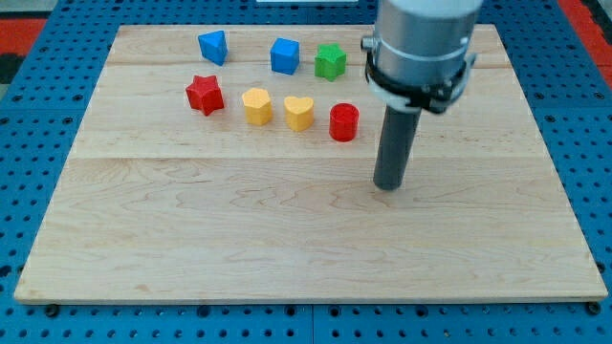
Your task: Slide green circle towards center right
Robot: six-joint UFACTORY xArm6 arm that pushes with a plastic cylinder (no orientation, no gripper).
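Note:
I see no green circle in this view; the arm's wide grey body (421,43) covers part of the board's top right. The only green block that shows is an angular, star-like one (330,61) near the view's top, left of the arm. My tip (388,186) rests on the board right of centre. It is below and to the right of the red cylinder (343,122), apart from it, and touches no block.
A blue triangular block (213,46) and a blue cube (284,55) sit along the top. A red star (205,94), a yellow pentagon-like block (256,105) and a yellow heart (299,112) form a row. The wooden board (191,239) lies on a blue pegboard.

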